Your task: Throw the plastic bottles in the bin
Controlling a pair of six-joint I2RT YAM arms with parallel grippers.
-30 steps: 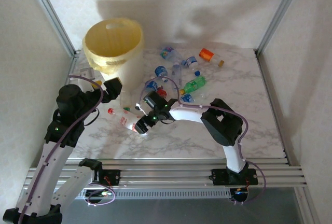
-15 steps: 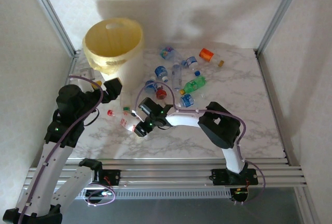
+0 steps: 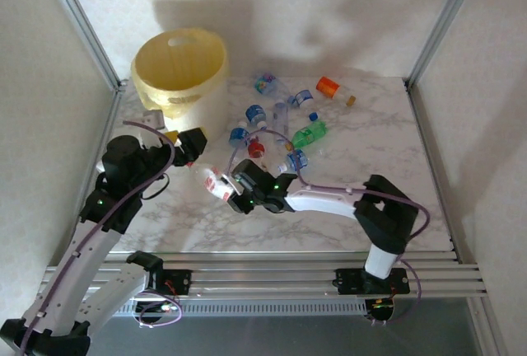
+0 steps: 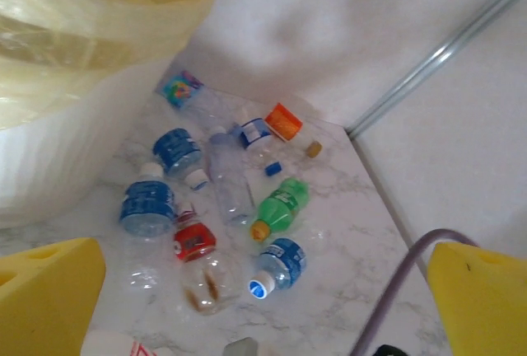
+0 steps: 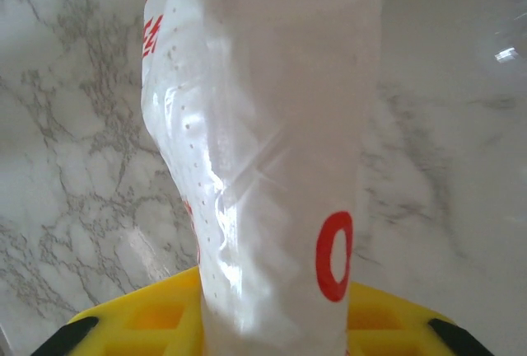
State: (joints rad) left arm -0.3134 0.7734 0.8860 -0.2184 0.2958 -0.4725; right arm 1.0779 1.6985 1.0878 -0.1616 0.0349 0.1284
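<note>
The table (image 3: 395,158) is presenting a glossy marble-patterned surface. The bottle (image 5: 263,150) is showing dimpled, translucent plastic. The bin (image 3: 216,84) at 10 o'clock is carrying a glossy liner (image 4: 74,35).

Lab robot cell: aluminium frame posts (image 3: 82,26), white walls (image 3: 329,10), marble-patterned table (image 3: 395,142)

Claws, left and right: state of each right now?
Left claw: open, empty.
Right claw: shut on a clear bottle with red print.
</note>
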